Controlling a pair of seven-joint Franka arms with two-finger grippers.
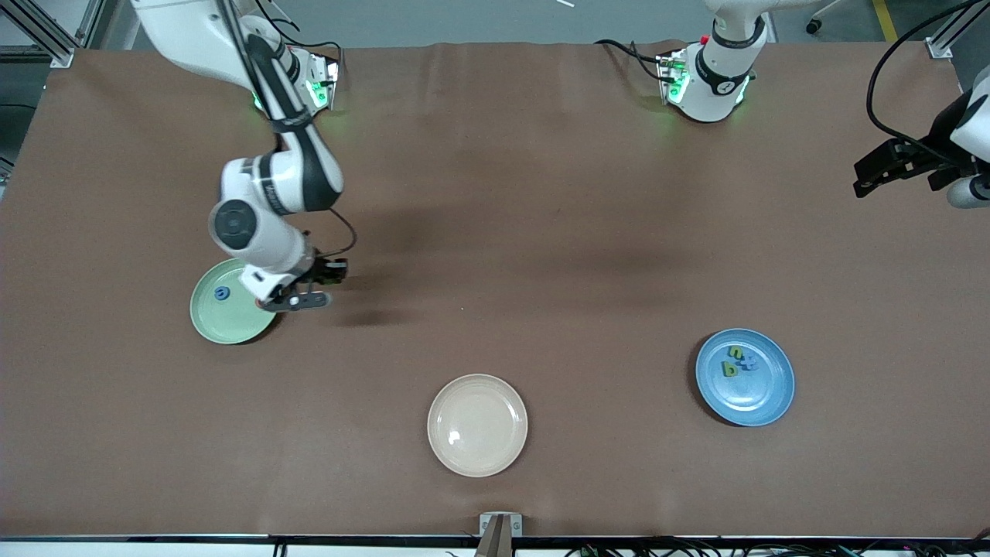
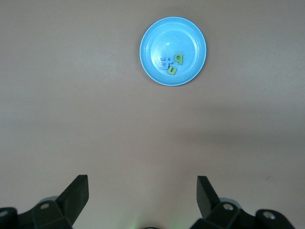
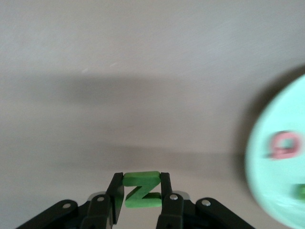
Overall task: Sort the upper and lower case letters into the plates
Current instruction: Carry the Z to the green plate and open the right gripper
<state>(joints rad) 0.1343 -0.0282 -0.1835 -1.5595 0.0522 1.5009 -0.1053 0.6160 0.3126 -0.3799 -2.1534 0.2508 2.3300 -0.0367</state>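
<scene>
The brown table [image 1: 541,232] carries a pale mint green round plate [image 1: 213,321] toward the right arm's end, holding a blue letter [image 1: 222,293] and a red letter [image 3: 284,145], and a medium blue round plate [image 1: 762,398] toward the left arm's end, holding two green letters [image 2: 177,59] and a blue one [image 2: 165,62]. A cream-beige round plate [image 1: 477,425] lies between them, nearer the front camera. The right gripper [image 3: 142,195] is clamped on a flat green letter Z [image 3: 141,190] just beside the mint plate; the left gripper [image 2: 142,191], fingers apart, waits well apart from the blue plate.

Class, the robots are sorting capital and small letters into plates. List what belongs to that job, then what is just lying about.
Belongs to the job:
- green Z, pinched in the right gripper beside the mint plate
- blue letter and red letter in the mint plate
- blue plate holding green and blue letters
- left gripper, open, waiting high above the table

Lying about:
- cream plate
</scene>
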